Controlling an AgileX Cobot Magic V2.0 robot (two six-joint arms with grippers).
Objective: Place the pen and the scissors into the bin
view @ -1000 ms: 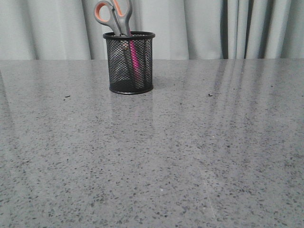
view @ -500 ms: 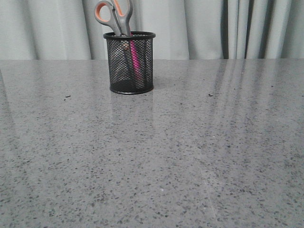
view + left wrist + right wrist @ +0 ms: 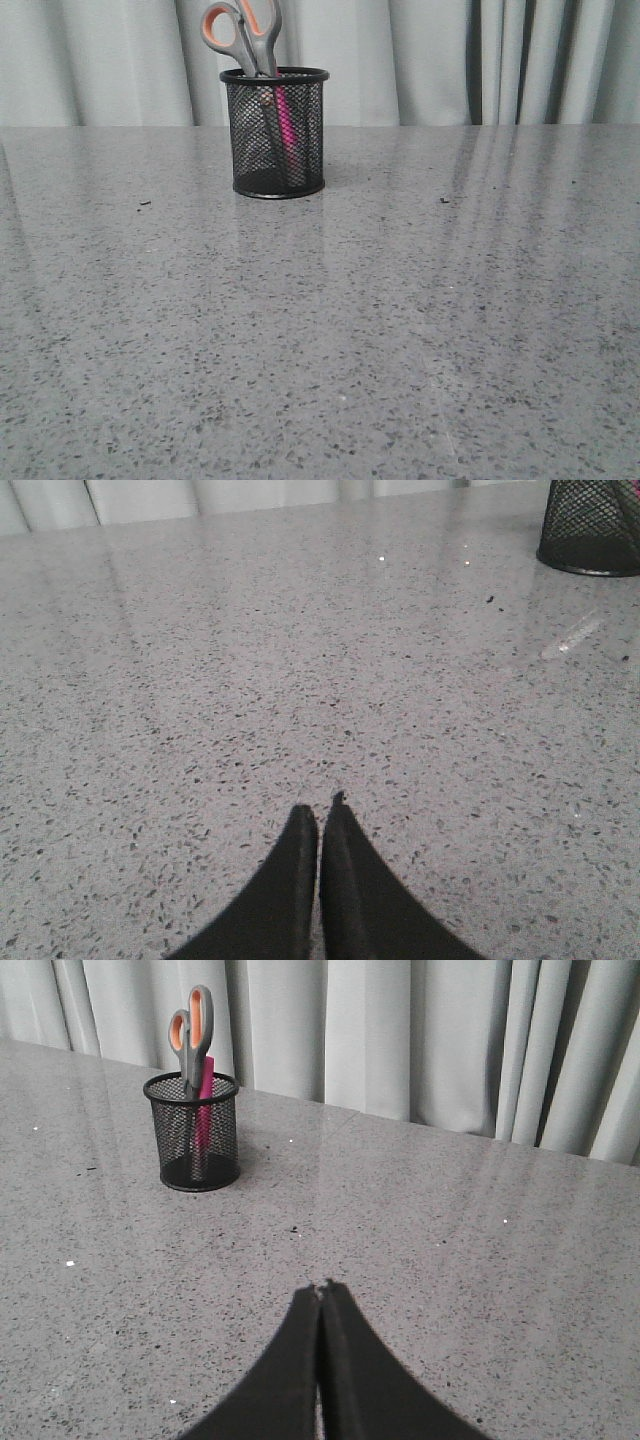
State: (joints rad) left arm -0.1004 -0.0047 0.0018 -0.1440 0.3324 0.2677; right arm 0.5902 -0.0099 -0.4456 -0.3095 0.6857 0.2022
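Note:
The black wire-mesh bin stands upright at the far middle-left of the table. The scissors stand in it, blades down, grey and orange handles sticking out above the rim. The pink pen shows through the mesh inside the bin. The right wrist view shows the bin, scissors and pen well away from my right gripper, which is shut and empty. My left gripper is shut and empty over bare table, with the bin's base far off. Neither gripper shows in the front view.
The grey speckled table runs back to pale curtains. Two tiny dark specks lie on it, one left of the bin and one to its right.
The front view has shifted very slightly; the bin, scissors and pen stand as before. No arm appears in any front frame.

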